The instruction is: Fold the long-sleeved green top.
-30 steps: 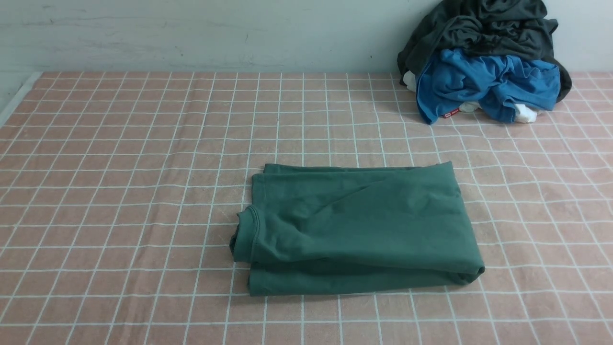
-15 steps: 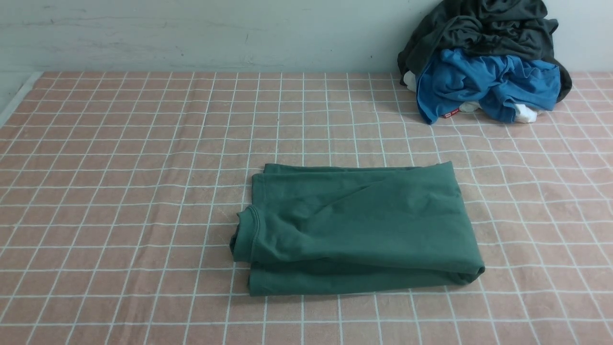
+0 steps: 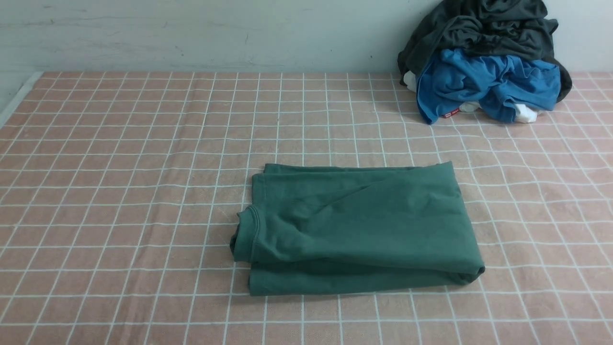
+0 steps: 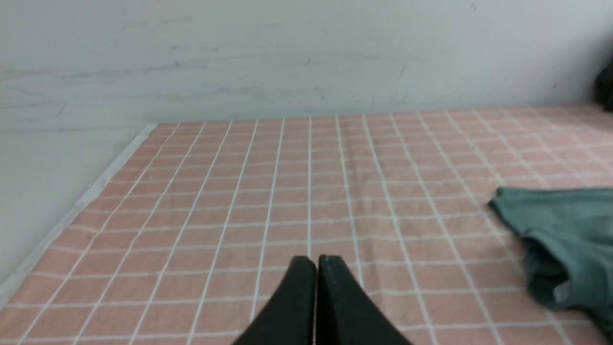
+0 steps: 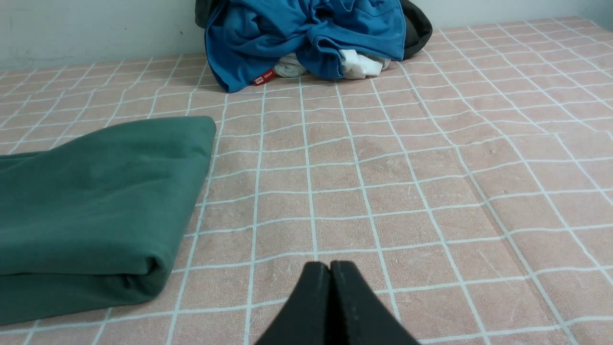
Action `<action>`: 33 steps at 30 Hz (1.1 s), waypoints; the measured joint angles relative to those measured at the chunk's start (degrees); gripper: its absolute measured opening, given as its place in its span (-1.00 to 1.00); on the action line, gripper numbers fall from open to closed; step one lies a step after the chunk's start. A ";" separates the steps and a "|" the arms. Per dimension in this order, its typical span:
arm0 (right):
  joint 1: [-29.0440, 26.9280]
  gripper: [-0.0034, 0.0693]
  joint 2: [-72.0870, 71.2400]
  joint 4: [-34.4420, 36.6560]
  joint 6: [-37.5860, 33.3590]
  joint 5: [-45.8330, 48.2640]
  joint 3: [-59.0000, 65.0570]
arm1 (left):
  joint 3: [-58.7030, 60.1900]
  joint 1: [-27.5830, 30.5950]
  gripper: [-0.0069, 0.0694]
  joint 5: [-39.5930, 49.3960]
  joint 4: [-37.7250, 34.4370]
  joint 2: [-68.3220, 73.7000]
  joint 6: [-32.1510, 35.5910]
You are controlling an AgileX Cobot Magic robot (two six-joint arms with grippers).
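While both tools, left tool (image 4: 316,261) and right tool (image 5: 330,266), sit closed and empty, one green top (image 3: 357,227) lies folded, seemingly in layers.

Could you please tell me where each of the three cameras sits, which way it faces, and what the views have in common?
Front view: between the arms, facing the far wall across the checked cloth; green top central, clothes pile far right; no robot parts visible.
Left wrist view: low on the left arm, facing the wall; shut left claw visible.
Right wrist view: low on the right arm, facing the clothes pile; shut right claw visible.
Shared: all three show the green top and the checked cloth.
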 joint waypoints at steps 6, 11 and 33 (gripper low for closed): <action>0.00 -0.94 0.00 0.00 0.00 0.00 0.00 | 5.60 0.05 -0.83 0.44 5.77 0.00 -5.60; 0.00 -0.94 0.00 0.00 0.00 0.00 0.00 | 5.66 -3.31 -0.83 2.11 8.14 0.00 -9.39; 0.00 -0.94 0.00 0.00 0.00 0.00 0.02 | 5.37 -1.90 -0.83 3.51 7.51 0.00 -11.39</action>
